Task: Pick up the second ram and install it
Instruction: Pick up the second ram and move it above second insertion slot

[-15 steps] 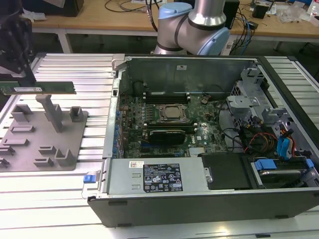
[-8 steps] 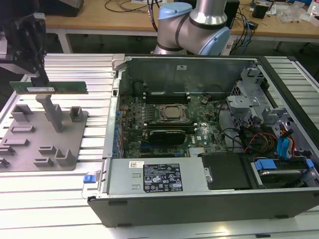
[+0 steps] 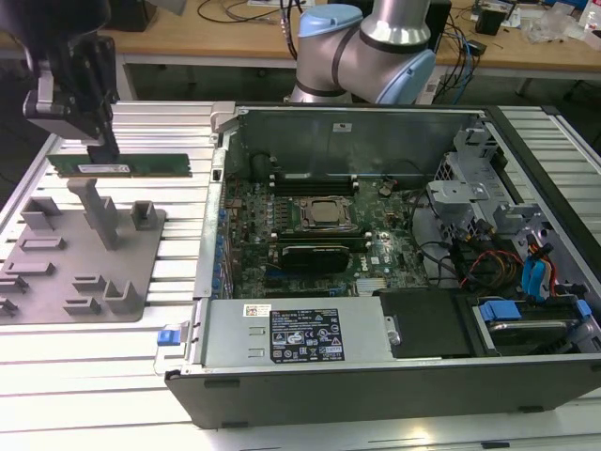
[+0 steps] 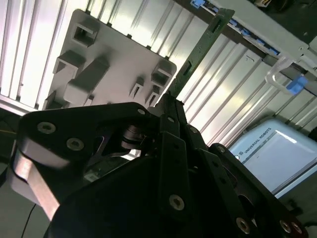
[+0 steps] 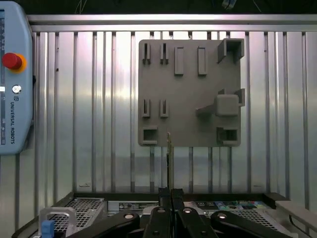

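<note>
When I checked the exterior view, the gripper (image 3: pixel 101 150) hung in the upper left of the frame, above the grey tray (image 3: pixel 141 272) that lay on the ribbed metal table (image 3: pixel 180 268). Its fingers were clamped on the second ram (image 3: pixel 120 166) and gripped it at the upper edge, somewhat toward the frame's left of the stick's middle. The stick was level, lifted off the tray, with its long green face to the camera. It hung directly below the fingertips and just above the tall post (image 3: pixel 101 214) of the tray.

In the first wrist view the second ram (image 5: pixel 169 156) appeared edge-on, as a thin line coming out from between the closed fingers of the gripper (image 5: pixel 171 192) toward the tray (image 5: pixel 188 89). In the second wrist view the second ram (image 4: pixel 198 52) was a long strip reaching away from the gripper (image 4: pixel 168 100).

The open computer case (image 3: pixel 357 132) stood at the exterior view's right of the tray. Its processor (image 3: pixel 326 213) was well apart from the stick.
</note>
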Tool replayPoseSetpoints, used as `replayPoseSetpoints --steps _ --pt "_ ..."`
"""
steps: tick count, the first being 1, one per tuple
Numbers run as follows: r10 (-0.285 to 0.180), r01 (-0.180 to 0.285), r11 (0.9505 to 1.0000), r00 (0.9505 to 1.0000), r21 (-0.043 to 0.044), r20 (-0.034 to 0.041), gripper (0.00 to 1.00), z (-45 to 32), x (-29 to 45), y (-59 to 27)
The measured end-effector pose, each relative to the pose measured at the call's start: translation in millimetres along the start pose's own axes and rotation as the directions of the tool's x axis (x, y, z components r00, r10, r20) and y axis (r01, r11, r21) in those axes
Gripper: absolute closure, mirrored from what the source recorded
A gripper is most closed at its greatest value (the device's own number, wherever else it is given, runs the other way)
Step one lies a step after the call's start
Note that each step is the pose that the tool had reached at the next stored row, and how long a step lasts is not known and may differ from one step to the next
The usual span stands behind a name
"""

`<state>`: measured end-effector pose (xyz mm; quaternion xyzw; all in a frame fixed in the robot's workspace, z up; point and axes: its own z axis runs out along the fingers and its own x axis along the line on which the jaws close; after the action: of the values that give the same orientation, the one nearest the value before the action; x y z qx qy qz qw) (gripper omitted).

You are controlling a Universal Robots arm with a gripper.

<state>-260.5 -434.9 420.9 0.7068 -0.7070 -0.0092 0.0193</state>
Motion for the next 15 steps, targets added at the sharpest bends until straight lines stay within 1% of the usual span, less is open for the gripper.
replayPoseSetpoints --steps 1,2,3,4,6,9,13,15 --pt "0.0 0.0 1.0 1.0 -0.0001 0.0 0.91 -0.2 0.0 -4.8" --pt "0.0 0.0 1.0 1.0 -0.0001 -0.0001 0.91 -0.5 0.0 -11.3" --pt "0.0 0.0 1.0 1.0 0.0 0.0001 0.91 -0.7 0.0 -19.6" --pt "0.0 0.0 1.0 1.0 -0.0001 0.0 0.91 -1.0 0.0 -25.7" --pt "0.0 0.0 1.0 1.0 0.0 0.0 0.91 -1.2 0.0 -30.7" --pt "0.0 0.0 1.0 1.0 -0.0001 0.0 0.91 -1.6 0.0 -42.0" --pt "0.0 0.0 1.0 1.0 -0.0001 0.0 0.91 -2.5 0.0 -64.9" --pt "0.0 0.0 1.0 1.0 -0.0001 -0.0001 0.91 -2.8 0.0 -74.5"
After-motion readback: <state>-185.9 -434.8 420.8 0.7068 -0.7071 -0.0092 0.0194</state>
